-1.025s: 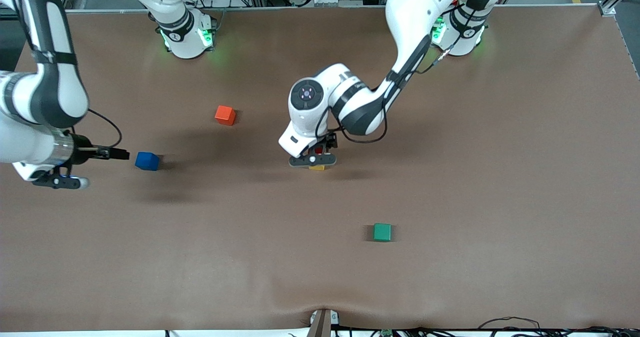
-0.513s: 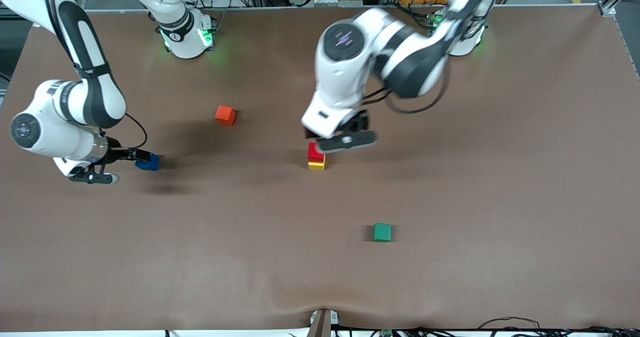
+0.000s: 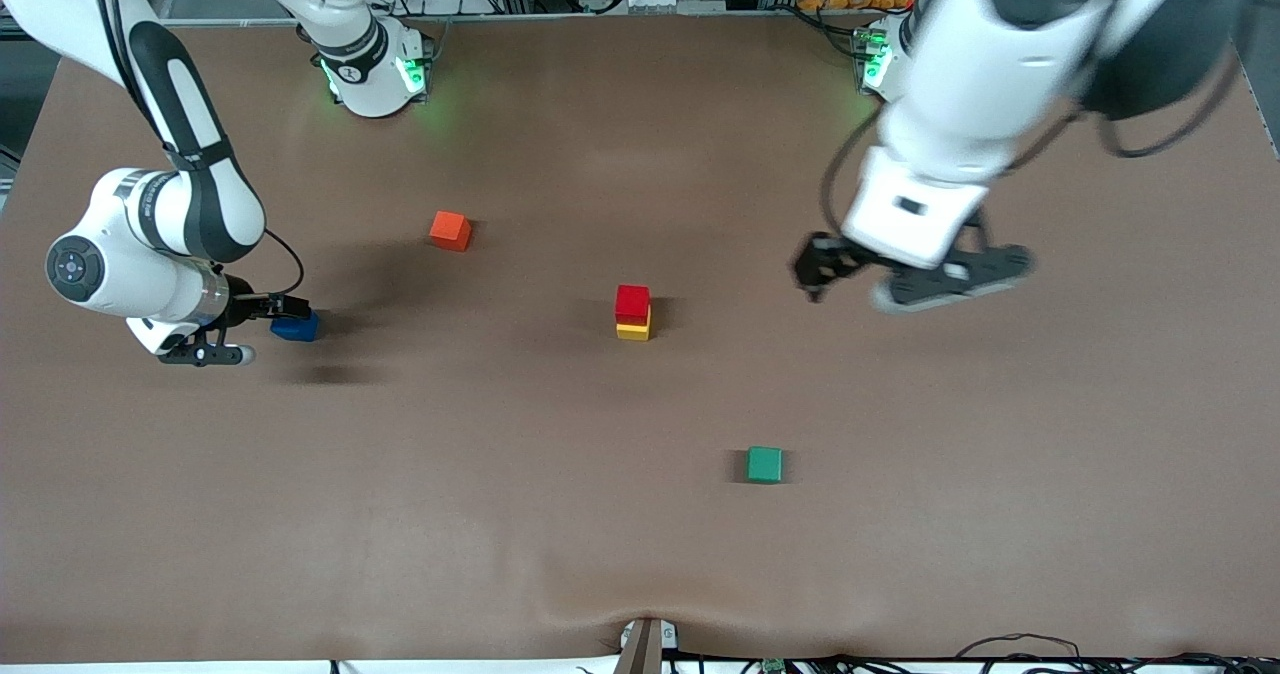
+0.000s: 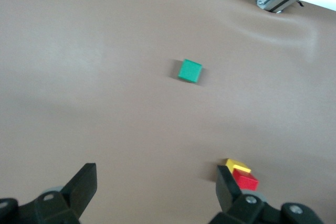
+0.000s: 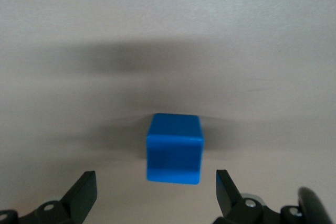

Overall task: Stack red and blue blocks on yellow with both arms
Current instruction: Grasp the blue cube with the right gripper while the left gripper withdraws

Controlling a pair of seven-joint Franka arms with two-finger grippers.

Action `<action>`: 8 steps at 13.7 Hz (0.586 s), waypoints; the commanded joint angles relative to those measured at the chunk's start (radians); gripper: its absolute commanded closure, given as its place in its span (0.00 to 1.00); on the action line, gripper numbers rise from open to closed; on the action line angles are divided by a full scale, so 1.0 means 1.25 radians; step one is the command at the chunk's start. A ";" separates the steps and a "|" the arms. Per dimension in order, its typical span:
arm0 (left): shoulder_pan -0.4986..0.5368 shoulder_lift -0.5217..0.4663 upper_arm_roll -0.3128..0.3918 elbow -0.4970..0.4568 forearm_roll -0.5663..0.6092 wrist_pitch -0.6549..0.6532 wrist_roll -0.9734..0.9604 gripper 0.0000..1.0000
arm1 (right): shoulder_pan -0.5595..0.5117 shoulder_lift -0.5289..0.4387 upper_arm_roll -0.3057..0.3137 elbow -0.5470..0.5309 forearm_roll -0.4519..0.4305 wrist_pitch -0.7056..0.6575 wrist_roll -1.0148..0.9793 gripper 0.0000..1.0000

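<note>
1. Green cube (image 3: 765,464): nearest the front camera, alone on the worktop (image 3: 640,554). Not part of the task.
2. Yellow cube (image 3: 633,331), mid-worktop, carries the red block (image 3: 632,303) squarely on top; faces look flush. First tier judged done.
3. Blue block (image 3: 296,327): flat on the worktop toward the right arm's end, about as far from the camera as the stack. Small, rigid, matte cube, so probably light and not slippery, no crush risk. Best hold: two opposite vertical faces, at mid-height, so it stays level for placing.
4. Right gripper (image 5: 152,198): low at the blue block, forearm bent down from above and wrist turned toward it. Jaws spread wide, empty, standing to either side of the block; wrist view suggests the block is not yet fully between them, though depth is hard to judge there.
5. Left gripper (image 3: 905,279): up in the air over bare worktop toward the left arm's end, well apart from the stack. Jaws wide, holding nothing. Arm raised and folded toward its base.
6. Orange-red cube (image 3: 450,230): farthest from the camera, untouched.
</note>
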 commanded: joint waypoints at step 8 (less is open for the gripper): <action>0.129 -0.102 -0.008 -0.033 0.011 -0.179 0.281 0.00 | -0.031 0.026 0.006 -0.052 0.017 0.080 -0.006 0.17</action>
